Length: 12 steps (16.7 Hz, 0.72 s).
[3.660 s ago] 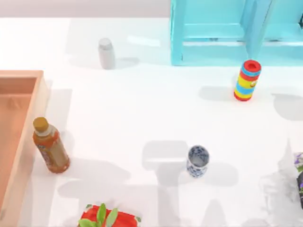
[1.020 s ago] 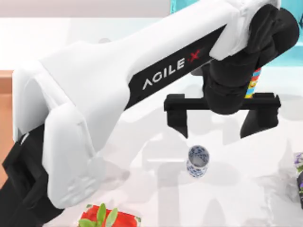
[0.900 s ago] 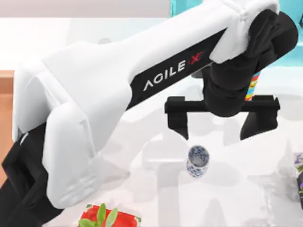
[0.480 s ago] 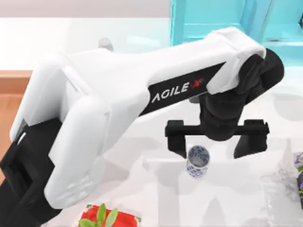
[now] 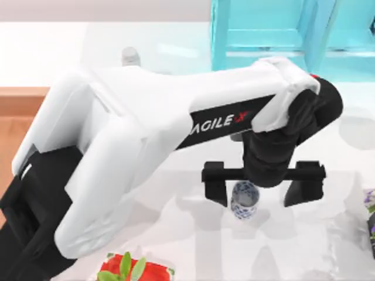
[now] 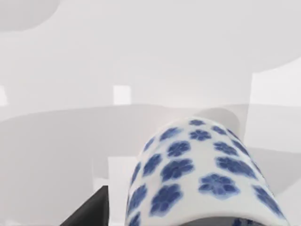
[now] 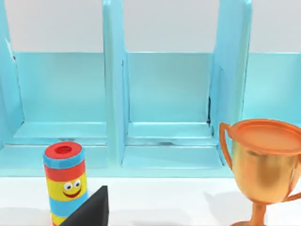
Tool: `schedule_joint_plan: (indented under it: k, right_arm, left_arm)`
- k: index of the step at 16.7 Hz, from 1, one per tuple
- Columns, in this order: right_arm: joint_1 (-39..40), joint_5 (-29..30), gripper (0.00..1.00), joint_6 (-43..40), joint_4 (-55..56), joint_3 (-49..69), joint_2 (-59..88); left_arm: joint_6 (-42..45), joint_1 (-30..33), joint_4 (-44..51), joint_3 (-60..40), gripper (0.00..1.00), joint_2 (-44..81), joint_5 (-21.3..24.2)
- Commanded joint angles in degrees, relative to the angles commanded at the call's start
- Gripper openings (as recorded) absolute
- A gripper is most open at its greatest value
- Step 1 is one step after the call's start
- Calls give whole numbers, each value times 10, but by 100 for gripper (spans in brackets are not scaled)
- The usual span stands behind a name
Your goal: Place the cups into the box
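A white cup with a blue floral pattern stands upright on the white table, right of centre toward the front. My left gripper is open around it, with the cup close to the finger on the left and a wide gap to the other finger. The left wrist view has the cup very close, beside one dark finger. The orange-brown box lies at the table's left edge, mostly behind my left arm. One dark finger of my right arm shows in its wrist view, set far to one side.
A turquoise shelf lines the back right. The striped cylinder and a copper trophy stand in front of it. A grey-white bottle is at the back, and a red packet with green leaves at the front edge.
My left arm has swung in over the table. Its open gripper has moved toward the front and lower, from behind the floral cup to straddling it. The cup has not moved.
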<state>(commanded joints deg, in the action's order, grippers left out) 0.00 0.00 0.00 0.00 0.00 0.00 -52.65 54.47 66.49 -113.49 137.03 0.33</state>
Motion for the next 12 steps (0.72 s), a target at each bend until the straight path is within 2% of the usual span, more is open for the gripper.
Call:
schedule_joint_plan:
  k: [12]
  right_arm:
    - [0,0,100,0,0,0,0]
  left_arm:
    - [0,0,0,0,10,0,0]
